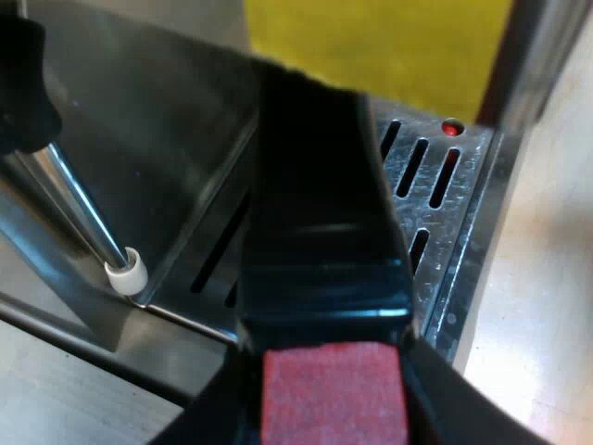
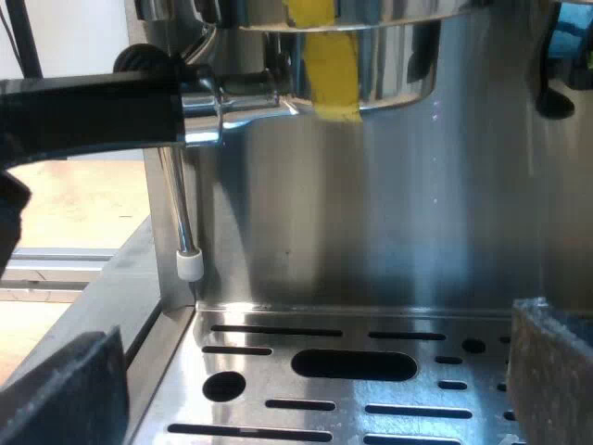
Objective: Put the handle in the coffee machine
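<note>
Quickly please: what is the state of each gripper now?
Left gripper: closed on the handle.
Right gripper: open, holding nothing.

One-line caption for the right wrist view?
Right pincer open over drip tray; metal holder at espresso machine's front, beside steam wand.

Your left wrist cam looks steeply down, super close over the drip tray (image 1: 463,218); the right one sits low, facing the machine (image 2: 417,204) front. Both catch the tray and steam wand (image 2: 181,213).
</note>
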`<action>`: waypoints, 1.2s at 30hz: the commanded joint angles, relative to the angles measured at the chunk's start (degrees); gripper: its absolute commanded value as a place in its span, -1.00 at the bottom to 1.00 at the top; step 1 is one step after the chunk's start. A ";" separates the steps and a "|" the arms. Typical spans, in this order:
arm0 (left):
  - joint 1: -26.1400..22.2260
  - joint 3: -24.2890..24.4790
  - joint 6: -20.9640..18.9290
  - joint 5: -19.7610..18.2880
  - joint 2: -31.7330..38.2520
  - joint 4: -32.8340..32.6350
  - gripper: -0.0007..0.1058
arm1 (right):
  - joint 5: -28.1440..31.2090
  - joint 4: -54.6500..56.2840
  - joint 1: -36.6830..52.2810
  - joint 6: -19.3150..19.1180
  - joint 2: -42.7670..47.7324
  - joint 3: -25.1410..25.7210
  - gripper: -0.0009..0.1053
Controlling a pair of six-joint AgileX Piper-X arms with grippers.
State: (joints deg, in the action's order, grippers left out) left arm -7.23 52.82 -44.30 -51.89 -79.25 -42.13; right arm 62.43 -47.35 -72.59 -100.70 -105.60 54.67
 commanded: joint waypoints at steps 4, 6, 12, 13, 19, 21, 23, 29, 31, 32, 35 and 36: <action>0.19 2.21 0.52 -8.49 0.82 0.65 -0.98 | 0.31 -0.47 0.37 -0.72 0.03 0.32 0.59; 0.19 2.21 2.76 -8.48 0.82 -1.82 -0.98 | 0.43 -0.47 0.37 -0.72 0.03 0.32 0.59; -0.22 2.21 7.84 -8.48 0.82 -6.22 -0.98 | 0.43 -0.47 0.37 -0.72 0.03 0.32 0.59; -0.34 2.21 7.84 -8.48 0.82 -5.99 -0.98 | 0.43 -0.47 0.37 -0.72 0.03 0.32 0.59; -2.00 2.21 7.73 -9.21 0.97 -3.05 -0.98 | 0.43 -0.47 0.37 -0.72 0.03 0.32 0.59; -2.00 2.21 7.73 -10.15 0.97 -2.49 -0.98 | 0.43 -0.47 0.37 -0.72 0.03 0.32 0.59; -2.00 2.21 6.91 -10.26 0.97 -2.71 -0.98 | 0.32 -0.47 0.37 -0.72 0.03 0.32 0.59; -2.00 2.21 3.09 -12.10 0.97 -4.51 -0.98 | 0.32 -0.47 0.37 -0.72 0.03 0.32 0.59; -2.00 2.21 1.61 -13.09 0.97 -4.49 -0.98 | 0.32 -0.47 0.37 -0.72 0.03 0.32 0.59; -2.00 2.21 1.03 -13.48 1.10 -4.39 -0.98 | 0.32 -0.47 0.37 -0.72 0.03 0.32 0.59; -2.00 2.38 -0.72 -14.97 1.11 -4.40 -0.98 | 0.16 -0.47 0.37 -0.72 0.03 0.32 0.59; -2.00 2.39 -0.72 -14.97 1.11 -4.40 -0.98 | -0.13 -0.47 0.37 -0.72 0.03 0.32 0.59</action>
State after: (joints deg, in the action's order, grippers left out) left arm -8.70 54.14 -43.68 -56.05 -79.57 -47.61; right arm 62.43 -47.35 -72.59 -100.70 -105.60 54.67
